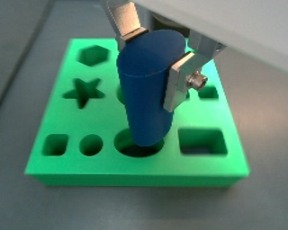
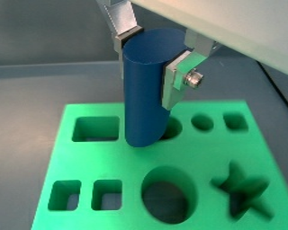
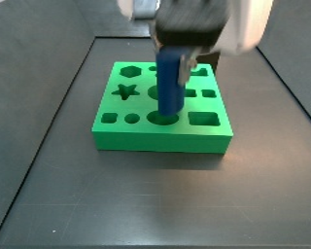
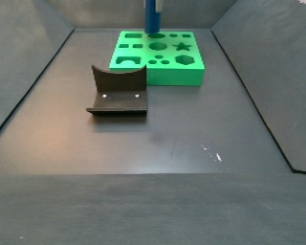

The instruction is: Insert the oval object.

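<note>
Gripper [image 1: 158, 61] of mine, above the green block [image 1: 134, 166], is clamped on the peg [image 1: 150, 90], which stands upright with its lower end still above the block, near the oval hole [image 3: 161, 119], so I judge pushing down and releasing remain.

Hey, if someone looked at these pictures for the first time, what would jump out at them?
First, the bright green block with shaped holes, on the dark floor. Next, the tall dark blue oval peg, upright over the block with its lower end near an oval hole, gripped near its top by the end effector. In a side view, the dark fixture stands apart, in front of the block.
</note>
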Motion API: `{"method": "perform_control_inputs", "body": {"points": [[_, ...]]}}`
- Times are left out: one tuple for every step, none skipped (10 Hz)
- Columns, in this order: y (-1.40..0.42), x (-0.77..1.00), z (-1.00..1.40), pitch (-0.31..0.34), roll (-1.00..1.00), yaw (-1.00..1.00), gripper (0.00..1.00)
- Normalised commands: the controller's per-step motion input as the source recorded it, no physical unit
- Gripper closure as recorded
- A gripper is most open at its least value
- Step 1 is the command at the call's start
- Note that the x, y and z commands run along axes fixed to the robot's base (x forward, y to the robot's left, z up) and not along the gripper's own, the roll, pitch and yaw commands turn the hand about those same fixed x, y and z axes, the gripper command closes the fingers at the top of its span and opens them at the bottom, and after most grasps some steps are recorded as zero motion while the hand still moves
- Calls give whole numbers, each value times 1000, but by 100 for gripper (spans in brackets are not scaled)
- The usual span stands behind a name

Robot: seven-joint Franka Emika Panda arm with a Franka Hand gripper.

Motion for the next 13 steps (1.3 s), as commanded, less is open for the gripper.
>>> {"method": "perform_control_inputs", "body": {"points": [[0, 0, -349, 0, 36, -1000, 100], [0, 0, -186, 0, 59, -1000, 100], [0, -9, 0, 0, 63, -1000, 100], [0, -14, 0, 0, 64, -1000, 100], [0, -14, 0, 0, 64, -1000, 100], [0, -9, 43, 0, 47, -1000, 100], [0, 0, 86, 0, 39, -1000, 100], [0, 0, 89, 0, 41, -1000, 100], [0, 0, 106, 0, 60, -1000, 100], [0, -14, 137, 0, 77, -1000, 100], [0, -14, 140, 0, 77, -1000, 100], [0, -14, 140, 0, 77, -1000, 100], [0, -14, 137, 0, 76, -1000, 100]]}}
